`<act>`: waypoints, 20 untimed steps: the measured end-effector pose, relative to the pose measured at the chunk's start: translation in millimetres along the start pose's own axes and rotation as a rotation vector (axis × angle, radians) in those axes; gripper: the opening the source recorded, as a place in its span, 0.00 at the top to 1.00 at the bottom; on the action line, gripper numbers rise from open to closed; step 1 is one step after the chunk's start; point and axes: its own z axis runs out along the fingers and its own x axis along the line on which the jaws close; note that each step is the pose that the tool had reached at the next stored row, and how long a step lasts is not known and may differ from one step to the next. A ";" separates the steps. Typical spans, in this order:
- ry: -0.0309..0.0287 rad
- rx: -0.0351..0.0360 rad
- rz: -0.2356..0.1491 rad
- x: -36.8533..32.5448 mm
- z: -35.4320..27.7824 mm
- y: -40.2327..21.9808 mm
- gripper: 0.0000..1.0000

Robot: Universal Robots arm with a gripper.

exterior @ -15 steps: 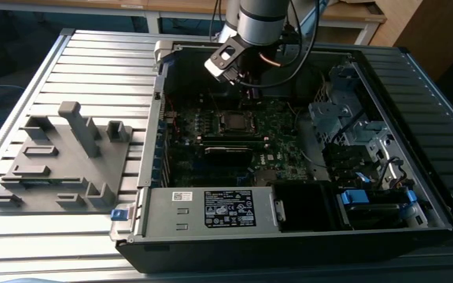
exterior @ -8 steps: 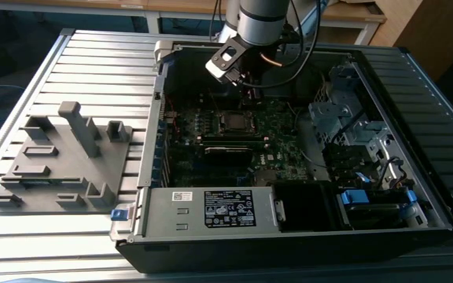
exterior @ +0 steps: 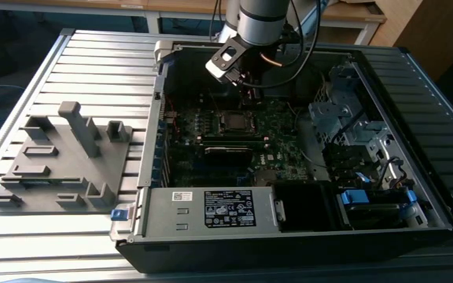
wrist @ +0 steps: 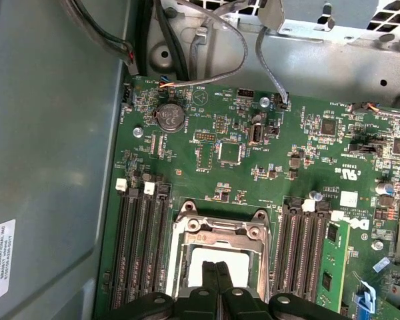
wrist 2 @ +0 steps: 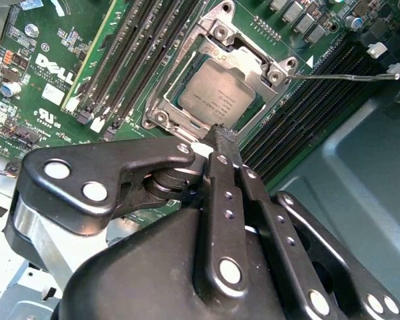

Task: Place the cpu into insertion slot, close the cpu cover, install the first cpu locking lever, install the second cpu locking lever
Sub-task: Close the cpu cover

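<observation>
At the exterior view's left, a grey fixture is lying on the slatted table. Toward the centre, the arm is hanging from the upper frame into the open computer case, above its green motherboard. In the second wrist view the gripper is holding its 2 fingers pressed together with nothing between them, tips at the edge of the cpu cover. The cover is lying flat over the insertion slot, framing the cpu seated inside. 1 locking lever is sticking out sideways over the memory slots.
</observation>
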 end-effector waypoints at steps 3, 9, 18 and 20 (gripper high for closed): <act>-0.0001 0.0000 0.000 0.0 0.0 0.0 0.90; -0.0001 0.0001 -0.012 0.0 0.0 0.0 0.90; 0.0000 0.0001 -0.013 0.0 0.0 0.0 0.90; 0.0000 0.0001 -0.013 0.0 0.0 0.0 0.90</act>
